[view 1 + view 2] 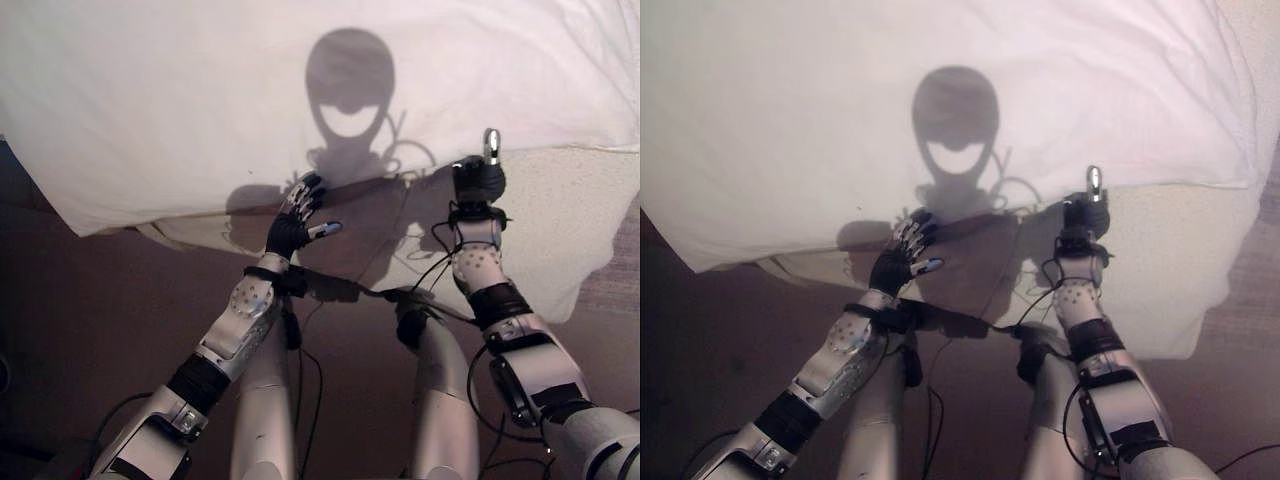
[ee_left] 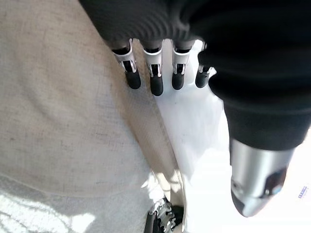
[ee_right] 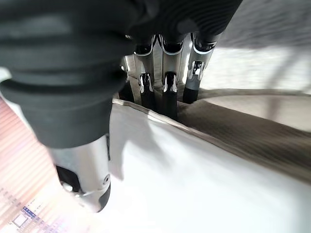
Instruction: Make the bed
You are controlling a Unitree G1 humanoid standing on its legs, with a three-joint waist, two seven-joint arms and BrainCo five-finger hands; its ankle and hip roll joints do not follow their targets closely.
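Left hand (image 1: 295,222) relaxed, fingertips at near edge of white duvet (image 1: 200,110). Right hand (image 1: 478,180) to the right, fingers tucked under that edge, grasp indeterminate. Duvet spread across beige mattress (image 1: 560,230).

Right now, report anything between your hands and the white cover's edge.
Nothing visible. The left hand and right hand are both at the near edge of the white cover, above the beige mattress.
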